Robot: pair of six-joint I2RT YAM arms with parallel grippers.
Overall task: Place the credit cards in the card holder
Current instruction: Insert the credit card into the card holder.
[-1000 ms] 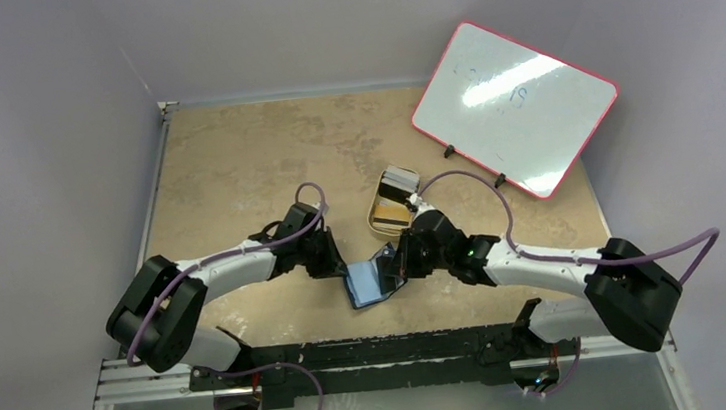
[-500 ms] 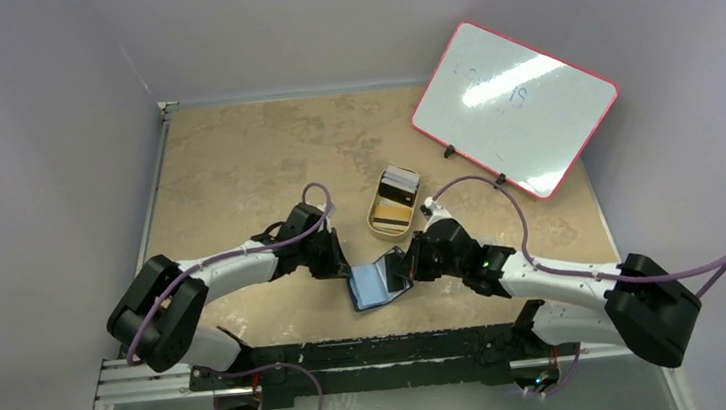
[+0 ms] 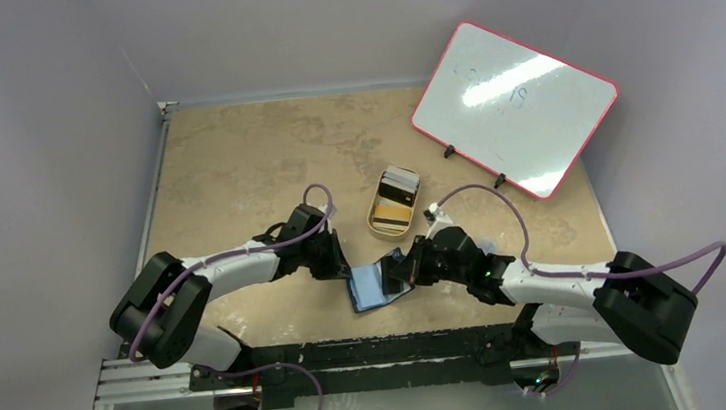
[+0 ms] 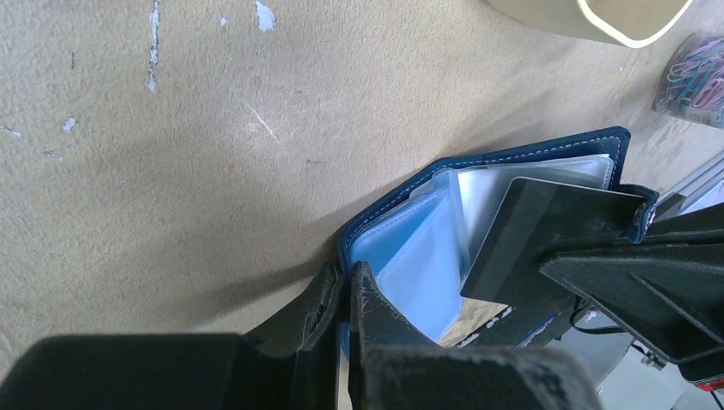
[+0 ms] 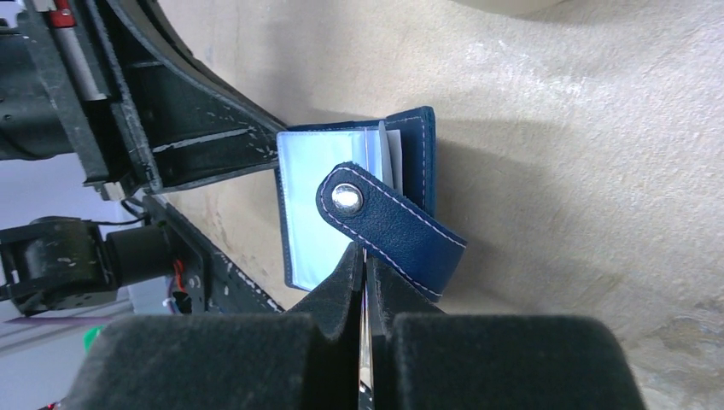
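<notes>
Left jaws are clamped on the navy-blue folding card holder [image 4: 410, 256], right jaws on a thin black card [image 4: 546, 229]; insertion requires slot alignment.

A scuffed, mottled tan worktop [image 3: 234, 157] sits boxed in by plain pale lilac-grey walls [image 3: 32, 146] beyond and to both sides of the jaws. Beyond the jaws to the right, a white rectangular board with a pink-red rim [image 3: 515, 105] leans tilted, catching streaks of light from above.
</notes>
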